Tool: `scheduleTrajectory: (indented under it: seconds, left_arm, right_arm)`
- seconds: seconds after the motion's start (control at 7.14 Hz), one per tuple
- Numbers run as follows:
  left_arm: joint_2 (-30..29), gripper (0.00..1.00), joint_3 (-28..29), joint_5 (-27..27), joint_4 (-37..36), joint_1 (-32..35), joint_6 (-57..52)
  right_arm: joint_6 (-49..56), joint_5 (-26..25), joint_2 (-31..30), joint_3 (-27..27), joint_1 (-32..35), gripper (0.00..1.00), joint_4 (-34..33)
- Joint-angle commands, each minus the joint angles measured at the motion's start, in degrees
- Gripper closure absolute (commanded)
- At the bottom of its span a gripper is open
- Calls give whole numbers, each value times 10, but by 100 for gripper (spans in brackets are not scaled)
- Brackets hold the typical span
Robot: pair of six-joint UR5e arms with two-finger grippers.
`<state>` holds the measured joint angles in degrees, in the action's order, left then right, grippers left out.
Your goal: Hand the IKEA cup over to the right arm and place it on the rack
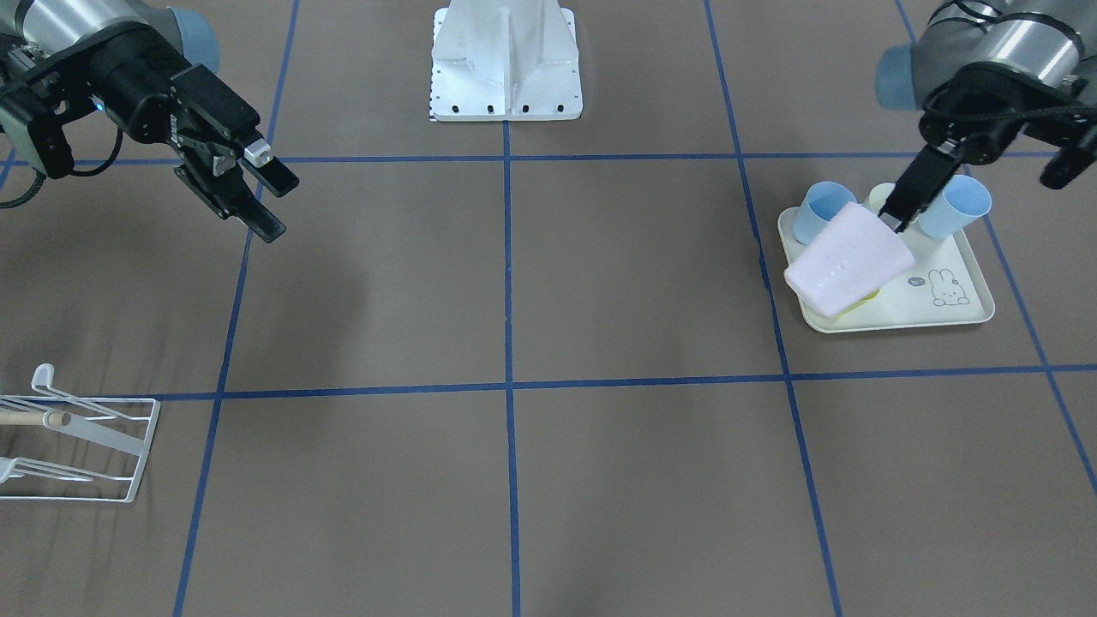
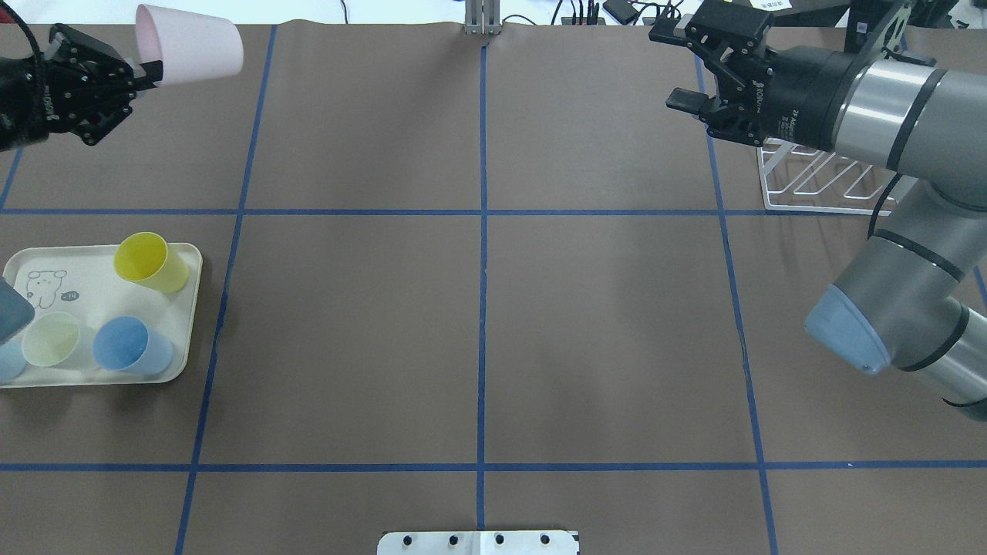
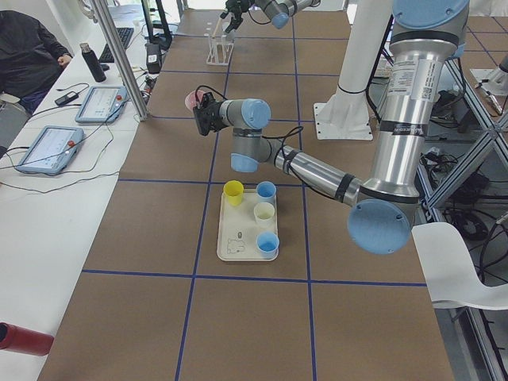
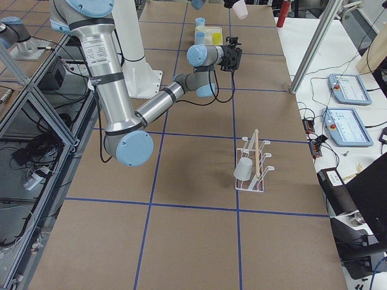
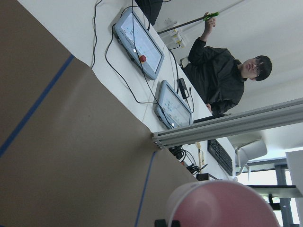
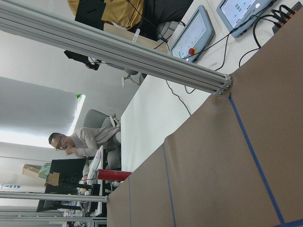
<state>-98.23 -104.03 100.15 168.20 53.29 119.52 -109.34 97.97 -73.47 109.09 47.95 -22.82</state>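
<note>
On my screens: brown table [image 2: 478, 331] with a blue tape grid. Right arm [image 2: 887, 100], raised above the rack end, right gripper [image 1: 276, 204] with fingers spread wide. Cream tray [image 2: 85, 285] at the opposite end, carrying four cups. White wire rack [image 1: 144, 450]. Pink cup [image 2: 189, 50], tilted in the air near the tray, rim pinched by the left gripper [image 2: 143, 75].

1. Lighting is bright and even, falling from overhead across the brown tabletop [image 1: 600, 274].
2. Shadows are soft and faint. One diffuse patch lies on the tabletop beside the right gripper [image 1: 272, 204].
3. Mild glare runs along the metal of the right arm [image 2: 887, 108].
4. In the left wrist view, the pink cup [image 5: 222, 203] is blurred, close to the lens.
5. The fixed views are sharp.
</note>
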Motion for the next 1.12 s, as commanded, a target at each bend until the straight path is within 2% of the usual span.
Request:
scheduleTrajectory:
  seconds: [0.0, 0.28, 0.56, 0.84, 0.98]
  left_arm:
    - [-47, 100, -1, -129, 34, -104, 123]
    - [-105, 100, 6, -197, 35, -164, 195]
    - [-171, 100, 42, -250, 38, -210, 211]
    - [-240, 100, 98, -287, 38, -234, 237]
    - [-256, 100, 111, -291, 38, -237, 238]
  right_arm:
    - [-52, -59, 0, -5, -39, 0, 74]
    - [-95, -99, 1, -3, -69, 0, 89]
    - [-96, -121, 14, -12, -83, 0, 116]
    - [-96, -145, 25, -12, -102, 0, 117]
    - [-96, -149, 25, -17, -109, 0, 117]
